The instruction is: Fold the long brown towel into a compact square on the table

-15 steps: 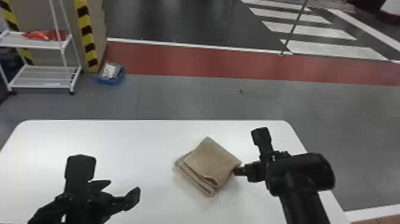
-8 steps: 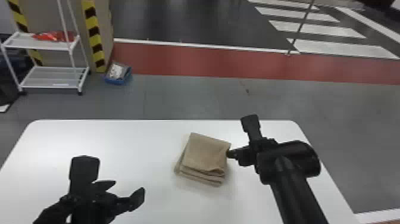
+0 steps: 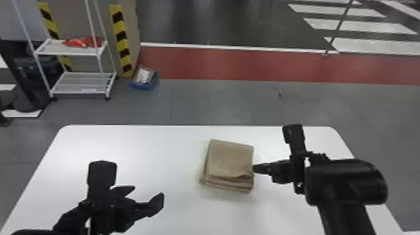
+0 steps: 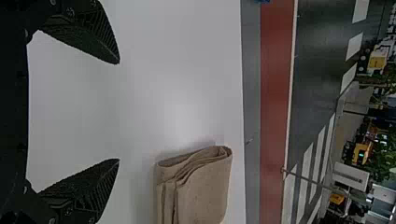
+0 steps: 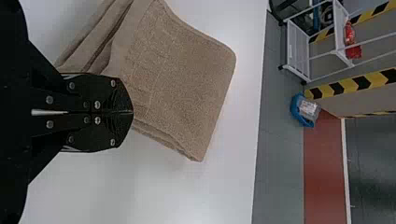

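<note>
Brown towel [image 3: 230, 159] lies folded in layers, roughly square

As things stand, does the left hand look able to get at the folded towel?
Probably yes: the left hand is open, and nothing stands between it and the left side of the towel. The right hand is at the towel's right edge, out of that path.
</note>
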Action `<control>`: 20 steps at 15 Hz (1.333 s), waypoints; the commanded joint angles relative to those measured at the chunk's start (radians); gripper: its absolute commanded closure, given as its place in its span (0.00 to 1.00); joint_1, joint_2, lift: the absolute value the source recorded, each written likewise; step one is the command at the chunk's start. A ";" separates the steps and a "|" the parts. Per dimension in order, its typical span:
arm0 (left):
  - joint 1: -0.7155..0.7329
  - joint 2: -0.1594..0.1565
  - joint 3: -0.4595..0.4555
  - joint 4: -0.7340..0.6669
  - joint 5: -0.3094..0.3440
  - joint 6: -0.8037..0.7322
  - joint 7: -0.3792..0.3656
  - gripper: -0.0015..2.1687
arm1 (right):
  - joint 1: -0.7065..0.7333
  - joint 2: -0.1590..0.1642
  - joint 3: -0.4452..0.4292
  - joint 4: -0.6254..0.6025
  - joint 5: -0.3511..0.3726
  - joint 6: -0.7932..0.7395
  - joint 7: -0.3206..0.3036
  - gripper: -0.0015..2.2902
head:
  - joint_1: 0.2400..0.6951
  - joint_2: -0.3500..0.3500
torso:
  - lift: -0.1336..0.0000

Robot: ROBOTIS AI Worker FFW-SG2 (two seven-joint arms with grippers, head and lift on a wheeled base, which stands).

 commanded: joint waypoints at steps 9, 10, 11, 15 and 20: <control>-0.001 -0.001 0.016 0.012 0.003 -0.013 -0.004 0.07 | -0.135 0.015 0.267 0.385 -0.167 -0.275 -0.117 0.90 | 1.00 0.56 | 1.00; -0.004 -0.001 0.016 0.015 0.003 -0.013 -0.003 0.07 | -0.131 0.015 0.270 0.385 -0.166 -0.251 -0.105 0.90 | 1.00 0.57 | 1.00; -0.005 -0.001 0.016 0.017 0.003 -0.013 -0.004 0.07 | -0.117 0.015 0.271 0.374 -0.166 -0.226 -0.091 0.90 | 1.00 0.59 | 1.00; -0.008 0.000 0.016 0.018 0.003 -0.013 -0.004 0.07 | 0.004 0.015 0.256 0.219 -0.184 -0.171 -0.054 0.90 | 1.00 0.61 | 1.00; -0.011 -0.001 0.016 0.020 0.001 -0.013 -0.004 0.07 | 0.156 0.015 0.190 -0.043 -0.196 -0.097 -0.005 0.90 | 1.00 0.64 | 1.00</control>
